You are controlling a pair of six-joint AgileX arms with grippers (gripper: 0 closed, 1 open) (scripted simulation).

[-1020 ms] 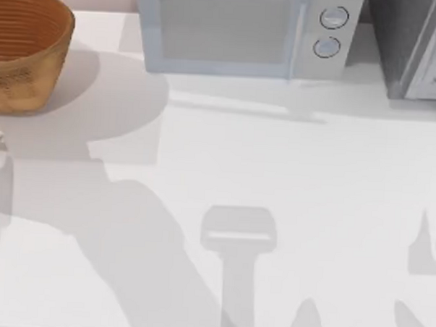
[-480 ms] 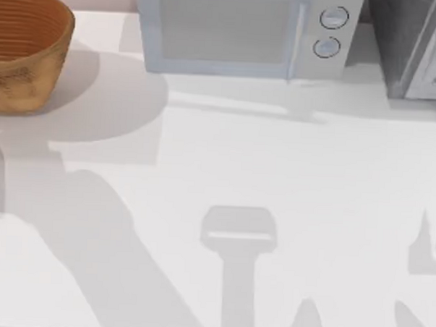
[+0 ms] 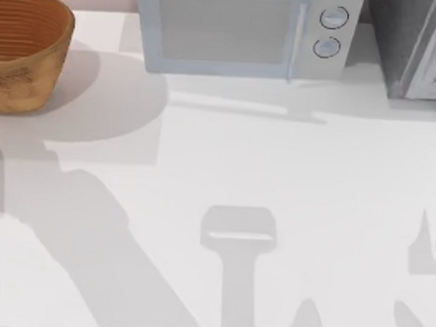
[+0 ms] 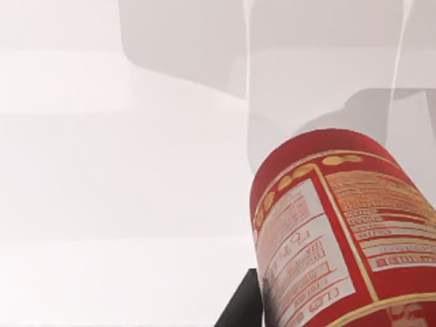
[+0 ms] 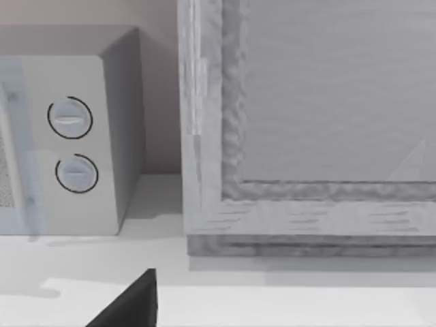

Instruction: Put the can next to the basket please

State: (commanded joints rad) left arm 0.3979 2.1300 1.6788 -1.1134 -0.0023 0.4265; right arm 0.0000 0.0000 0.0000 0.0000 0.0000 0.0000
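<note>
The can (image 4: 334, 225), red with orange-yellow trim and a white label panel, is close up and tilted in the left wrist view, above the white table. My left gripper (image 4: 327, 317) is shut on it, and one dark finger (image 4: 240, 308) shows against the can's side. The basket (image 3: 24, 50), large, round and woven, stands at the table's far left corner in the top view. A dark edge of my right gripper (image 5: 129, 305) shows in the right wrist view, facing the microwave and the cabinet.
A white microwave (image 3: 242, 30) stands at the back middle of the table. Beside it at the back right is a grey cabinet (image 3: 418, 45). Arm shadows lie across the table's (image 3: 276, 166) front half.
In the top view the left arm's shadow has slid to the left. A small pale shape at the left edge one second ago has gone out of view.
</note>
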